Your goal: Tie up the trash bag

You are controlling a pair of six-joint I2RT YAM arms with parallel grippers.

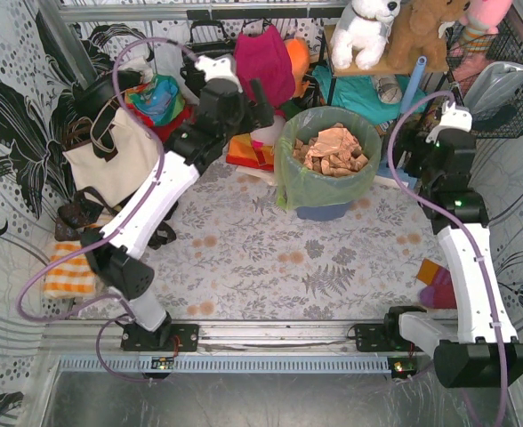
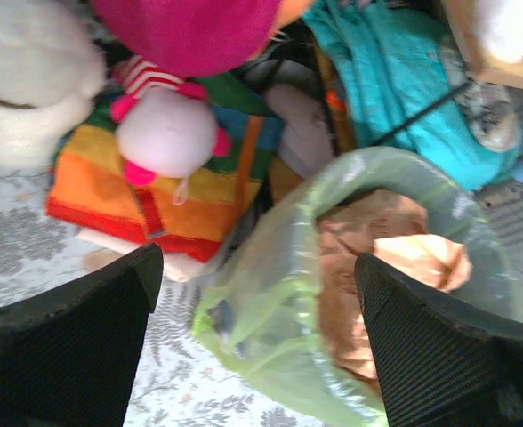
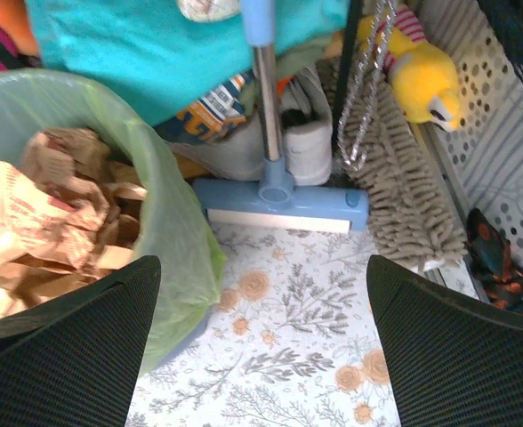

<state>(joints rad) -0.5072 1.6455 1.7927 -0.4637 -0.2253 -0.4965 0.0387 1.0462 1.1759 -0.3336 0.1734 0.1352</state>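
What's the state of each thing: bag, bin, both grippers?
trash bag: open, untied, filled with crumpled paper
blue bin: upright, bag draped over its rim
left gripper: open, empty
right gripper: open, empty

1 trash bag (image 1: 328,178), 1 blue bin (image 1: 324,212), 1 white tote (image 1: 110,160), 1 blue squeegee (image 3: 275,200), 1 yellow plush toy (image 3: 417,71)

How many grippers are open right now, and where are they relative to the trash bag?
2. The left gripper is open left of the trash bag, facing its rim. The right gripper is open right of the bag, over the floral table. Neither holds it.
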